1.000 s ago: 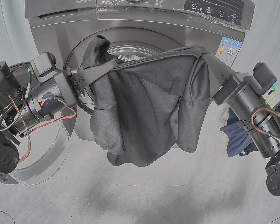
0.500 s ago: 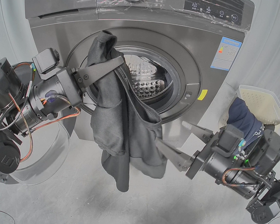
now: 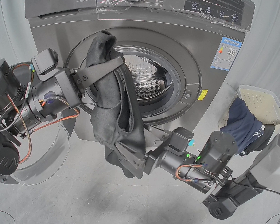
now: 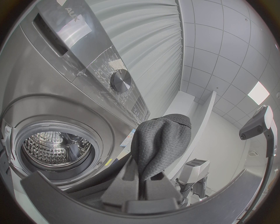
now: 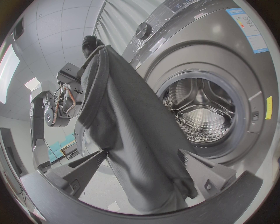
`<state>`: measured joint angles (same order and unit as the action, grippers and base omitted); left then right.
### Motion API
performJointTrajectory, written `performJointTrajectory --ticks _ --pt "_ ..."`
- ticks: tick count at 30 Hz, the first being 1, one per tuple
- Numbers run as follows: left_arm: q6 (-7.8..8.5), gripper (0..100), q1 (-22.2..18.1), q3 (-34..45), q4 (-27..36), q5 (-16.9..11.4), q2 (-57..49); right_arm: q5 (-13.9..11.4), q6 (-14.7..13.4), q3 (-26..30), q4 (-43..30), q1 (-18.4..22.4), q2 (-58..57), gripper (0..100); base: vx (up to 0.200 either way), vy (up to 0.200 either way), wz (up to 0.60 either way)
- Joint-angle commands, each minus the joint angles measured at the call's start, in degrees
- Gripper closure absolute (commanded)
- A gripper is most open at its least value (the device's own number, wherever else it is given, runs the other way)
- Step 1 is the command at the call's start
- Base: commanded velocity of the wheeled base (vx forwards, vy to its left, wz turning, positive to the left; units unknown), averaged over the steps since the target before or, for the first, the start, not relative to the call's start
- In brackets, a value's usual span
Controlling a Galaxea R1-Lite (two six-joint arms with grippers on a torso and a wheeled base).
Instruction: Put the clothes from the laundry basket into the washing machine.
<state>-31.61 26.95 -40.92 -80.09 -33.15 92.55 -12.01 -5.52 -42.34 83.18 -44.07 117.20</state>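
The dark garment (image 3: 116, 115) hides the left side of the opening of the washing machine (image 3: 186, 49). A navy cloth (image 3: 243, 123) covers the near rim of the laundry basket (image 3: 263, 100). The machine's top is cut off in the head view.

Washing machine (image 3: 186, 46): casing looked satin grey metal; drum (image 3: 146, 81) inside it, polished perforated steel. Garment (image 3: 116, 115) before it was matt dark knit cloth; laundry basket (image 3: 263, 103) beside it, matt plastic.

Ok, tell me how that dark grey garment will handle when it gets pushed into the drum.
Probably floppy: the dark grey garment hangs in loose folds from the left claw. Likely light, held by one pinch. A trailing end may snag on the drum rim.
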Motion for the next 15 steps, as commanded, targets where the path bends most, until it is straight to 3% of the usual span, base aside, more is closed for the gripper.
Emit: performJointTrajectory --ticks 1,4,5,7,8,15 --pt "-0.03 100 -0.06 0.67 -0.15 0.10 -0.18 0.49 -0.72 -10.31 -0.21 -2.86 9.71 0 0.000 0.000 0.00" --pt "-0.03 100 -0.06 0.76 -0.15 0.10 -0.27 1.99 -0.81 -13.74 -0.30 -2.43 12.44 0 0.000 0.000 0.00" --pt "-0.03 100 0.03 1.11 -0.15 0.10 -0.71 4.27 -0.89 -15.76 -0.21 -2.07 14.37 0 0.000 0.000 0.00" --pt "-0.03 100 -0.06 1.46 -0.15 0.10 -0.97 5.24 -1.07 -16.64 0.41 -1.81 15.43 0 0.000 0.000 0.00" --pt "-0.03 100 -0.06 1.55 -0.15 0.10 -0.97 5.42 -1.25 -16.99 0.50 -1.81 15.60 100 0.000 0.000 0.00" --pt "-0.03 100 -1.11 2.25 -0.15 0.45 -0.79 5.50 -1.25 -16.02 0.50 -1.81 13.05 100 0.000 0.000 0.00"
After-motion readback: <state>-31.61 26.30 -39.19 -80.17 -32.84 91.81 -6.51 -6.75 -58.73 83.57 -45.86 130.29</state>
